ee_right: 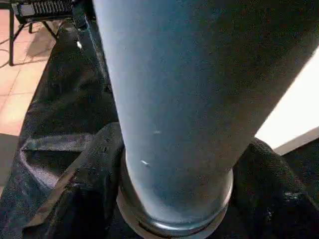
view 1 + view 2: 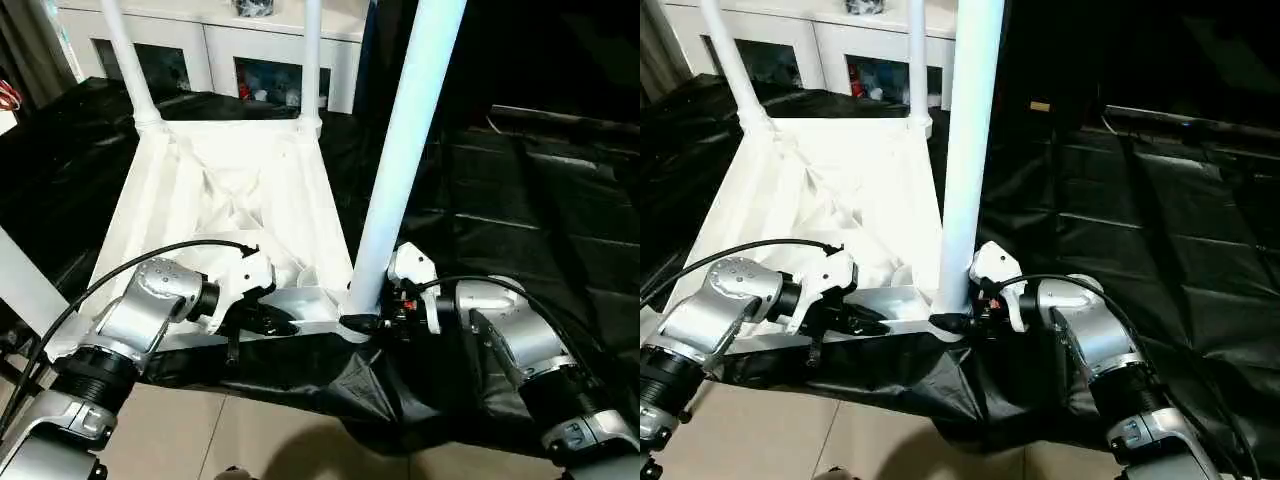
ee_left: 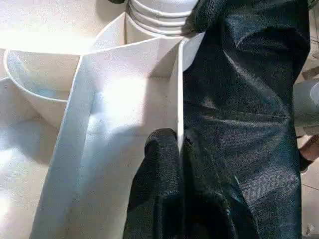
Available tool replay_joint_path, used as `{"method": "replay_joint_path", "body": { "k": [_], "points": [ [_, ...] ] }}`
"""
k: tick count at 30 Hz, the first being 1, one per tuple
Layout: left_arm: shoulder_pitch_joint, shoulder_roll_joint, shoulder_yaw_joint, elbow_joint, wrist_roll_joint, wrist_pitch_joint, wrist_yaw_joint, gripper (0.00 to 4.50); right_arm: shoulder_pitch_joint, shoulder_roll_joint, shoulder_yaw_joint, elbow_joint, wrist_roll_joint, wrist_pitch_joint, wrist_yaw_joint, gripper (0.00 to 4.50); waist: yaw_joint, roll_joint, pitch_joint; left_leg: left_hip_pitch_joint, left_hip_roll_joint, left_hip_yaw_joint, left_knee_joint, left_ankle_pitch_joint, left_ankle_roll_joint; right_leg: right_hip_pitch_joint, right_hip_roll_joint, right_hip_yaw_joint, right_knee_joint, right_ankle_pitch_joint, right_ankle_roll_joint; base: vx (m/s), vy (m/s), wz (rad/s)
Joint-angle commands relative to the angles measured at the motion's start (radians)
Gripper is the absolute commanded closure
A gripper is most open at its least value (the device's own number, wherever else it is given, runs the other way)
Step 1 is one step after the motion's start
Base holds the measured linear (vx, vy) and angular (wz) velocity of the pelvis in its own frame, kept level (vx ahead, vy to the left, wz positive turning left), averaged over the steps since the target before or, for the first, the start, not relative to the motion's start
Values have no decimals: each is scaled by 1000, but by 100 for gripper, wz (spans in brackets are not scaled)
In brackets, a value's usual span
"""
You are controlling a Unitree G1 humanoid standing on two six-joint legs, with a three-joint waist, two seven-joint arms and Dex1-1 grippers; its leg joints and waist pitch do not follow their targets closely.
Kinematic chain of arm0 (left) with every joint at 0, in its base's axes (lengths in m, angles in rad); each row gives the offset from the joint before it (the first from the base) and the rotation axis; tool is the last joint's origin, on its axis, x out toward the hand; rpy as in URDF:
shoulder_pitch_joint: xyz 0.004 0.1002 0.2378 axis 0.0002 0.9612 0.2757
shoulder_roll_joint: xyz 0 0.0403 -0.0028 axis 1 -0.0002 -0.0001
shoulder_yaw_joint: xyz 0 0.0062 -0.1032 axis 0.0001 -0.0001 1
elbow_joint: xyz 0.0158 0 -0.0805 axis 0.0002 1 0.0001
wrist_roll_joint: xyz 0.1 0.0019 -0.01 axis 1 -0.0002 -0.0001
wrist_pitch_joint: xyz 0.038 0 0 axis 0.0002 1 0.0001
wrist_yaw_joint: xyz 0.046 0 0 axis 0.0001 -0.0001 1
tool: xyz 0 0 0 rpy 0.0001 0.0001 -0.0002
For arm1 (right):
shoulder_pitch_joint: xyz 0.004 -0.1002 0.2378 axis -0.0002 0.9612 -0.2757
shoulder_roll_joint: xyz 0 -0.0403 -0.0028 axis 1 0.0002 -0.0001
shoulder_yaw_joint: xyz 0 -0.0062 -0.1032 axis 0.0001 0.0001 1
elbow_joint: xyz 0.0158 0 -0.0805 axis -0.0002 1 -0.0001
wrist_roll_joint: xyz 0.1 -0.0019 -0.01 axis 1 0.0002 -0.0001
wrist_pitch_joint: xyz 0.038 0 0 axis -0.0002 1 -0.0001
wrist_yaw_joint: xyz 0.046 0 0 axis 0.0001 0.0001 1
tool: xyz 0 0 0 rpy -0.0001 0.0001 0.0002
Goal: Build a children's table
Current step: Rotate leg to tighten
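Table top lay upside down on black sheet, two far legs already standing. Near-right leg stood upright, base at corner socket, right gripper clamped round its foot. Left gripper pinched the near rim beside it. Seating depth hidden; leg's upper end cut off.

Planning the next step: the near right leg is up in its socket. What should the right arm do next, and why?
Probably keep twisting or pressing the near right leg down. The right gripper grips its base at the corner socket while the left gripper pinches the tabletop's rim, bracing it.
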Motion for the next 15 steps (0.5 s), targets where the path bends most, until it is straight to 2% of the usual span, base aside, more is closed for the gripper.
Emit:
{"method": "replay_joint_path", "body": {
  "k": [1, 2, 3, 5, 8, 11, 12, 13, 15],
  "points": [
    [-7, -14, -13, -29, -30, -25, -44, 450, 5, -7, 18, -17, -10, -6, 13, 178, -2, -1, -62, 14, 22, 3, -67, -159, 32, 50, -68, 38, -59, -107, -226, 0, 0, 0],
    [-6, -15, -11, -27, -30, -26, -39, 450, 6, -8, 22, -17, -10, -8, 13, 178, -2, 0, -62, 14, 22, 3, -67, -157, 32, 50, -68, 38, -59, -102, -226, 0, 0, 0],
    [-3, -17, -7, -23, -31, -26, -31, 450, 5, -5, 25, -17, -7, -4, 10, 182, -3, -8, -62, 14, 22, 4, -66, -149, 36, 51, -68, 38, -58, -99, -225, 0, 0, 0],
    [0, -19, -6, -21, -30, -26, -24, 450, 6, -1, 23, -20, -4, -1, 10, 183, -3, -6, -62, 14, 22, 4, -66, -149, 36, 50, -68, 39, -58, -103, -224, 0, 0, 0],
    [2, -31, 1, -12, -23, -20, 9, 450, 9, 10, 14, -23, 8, 4, 8, 184, -3, -15, -61, 15, 22, 5, -66, -150, 37, 49, -69, 39, -60, -119, -219, 0, 0, 0],
    [-9, -54, 19, 9, -12, -12, 76, 450, 13, 32, -7, -12, 16, 10, -34, 184, -3, -15, -58, 14, 22, 5, -67, -159, 34, 47, -70, 40, -63, -142, -213, 0, 0, 0],
    [-23, -81, 35, 30, -8, -4, 131, 450, 5, 58, -27, 20, 2, 12, -112, 184, -4, -19, -57, 14, 22, 4, -68, -166, 29, 48, -70, 39, -64, -165, -206, 0, 0, 0],
    [-33, -97, 44, 45, -3, -3, 166, 450, -1, 76, -38, 42, -10, 7, -165, 184, -7, -16, -52, 15, 20, 5, -70, -182, 20, 42, -70, 40, -72, -207, -197, 0, 0, 0],
    [-54, -133, 58, 75, 7, 11, 237, 450, -15, 119, -60, 88, -31, 3, -280, 184, -8, -18, -53, 16, 18, 2, -71, -208, -2, 45, -74, 39, -77, -291, -175, 0, 0, 0]
  ]
}}
